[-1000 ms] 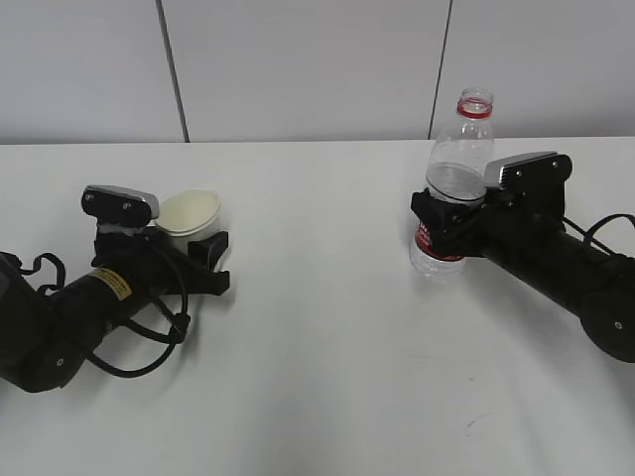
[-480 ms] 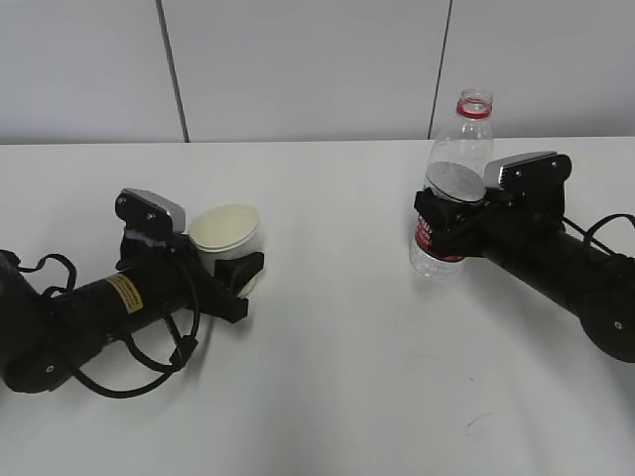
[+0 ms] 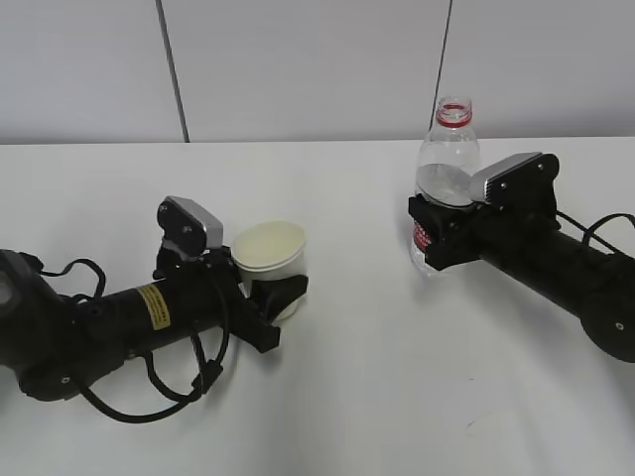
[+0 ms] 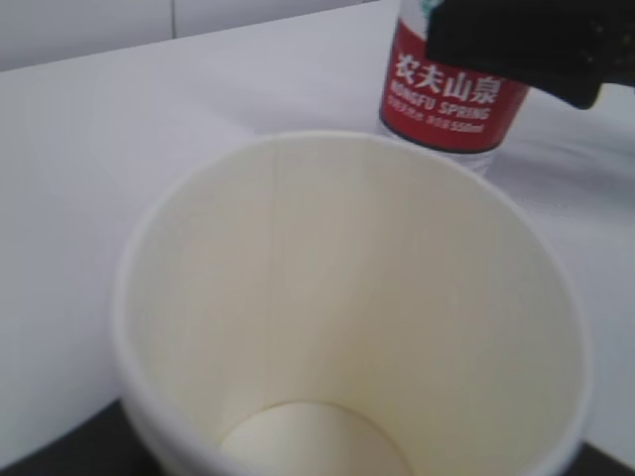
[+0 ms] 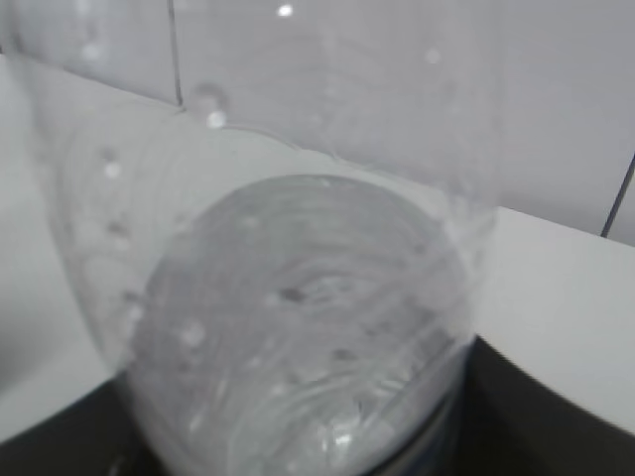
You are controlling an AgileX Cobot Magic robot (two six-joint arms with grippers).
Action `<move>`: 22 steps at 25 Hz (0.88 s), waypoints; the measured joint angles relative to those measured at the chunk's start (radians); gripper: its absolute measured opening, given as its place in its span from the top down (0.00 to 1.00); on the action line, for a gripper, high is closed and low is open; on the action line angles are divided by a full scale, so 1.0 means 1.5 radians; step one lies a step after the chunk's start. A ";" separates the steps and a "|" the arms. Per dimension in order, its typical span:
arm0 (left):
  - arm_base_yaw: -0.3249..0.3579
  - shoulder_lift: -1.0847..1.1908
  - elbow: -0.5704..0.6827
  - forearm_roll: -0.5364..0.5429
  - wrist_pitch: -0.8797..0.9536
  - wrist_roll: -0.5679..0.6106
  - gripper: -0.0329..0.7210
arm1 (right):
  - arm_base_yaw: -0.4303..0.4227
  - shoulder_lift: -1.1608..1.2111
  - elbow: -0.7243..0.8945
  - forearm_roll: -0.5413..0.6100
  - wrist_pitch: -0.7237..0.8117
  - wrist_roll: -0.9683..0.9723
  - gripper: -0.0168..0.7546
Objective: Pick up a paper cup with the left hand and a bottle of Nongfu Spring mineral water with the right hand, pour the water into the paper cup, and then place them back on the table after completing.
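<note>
My left gripper (image 3: 283, 302) is shut on a cream paper cup (image 3: 270, 250), upright and empty; its inside fills the left wrist view (image 4: 347, 327). My right gripper (image 3: 432, 233) is shut on the clear uncapped Nongfu Spring bottle (image 3: 444, 169), with a red neck ring and a red label (image 4: 451, 94). The bottle stands nearly upright, its base at or just above the white table (image 3: 357, 397). Water (image 5: 298, 317) fills roughly its lower half. The cup is left of the bottle, a gap between them. Both grippers' fingertips are mostly hidden.
A grey panelled wall (image 3: 298, 69) runs behind the table's far edge. Loose black cables (image 3: 159, 387) hang under the left arm.
My left arm has carried the cup rightward and nearer, toward the bottle. My right gripper has tilted the bottle slightly left.
</note>
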 joint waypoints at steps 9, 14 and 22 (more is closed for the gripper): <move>-0.057 -0.004 -0.014 0.001 0.001 -0.007 0.44 | 0.001 -0.012 0.000 -0.006 0.015 -0.076 0.45; -0.064 -0.008 -0.015 0.001 0.001 -0.008 0.44 | 0.001 -0.038 0.000 -0.016 0.066 -0.116 0.45; -0.065 -0.008 -0.037 0.018 0.001 -0.011 0.44 | 0.001 -0.062 0.000 -0.040 0.084 -0.196 0.46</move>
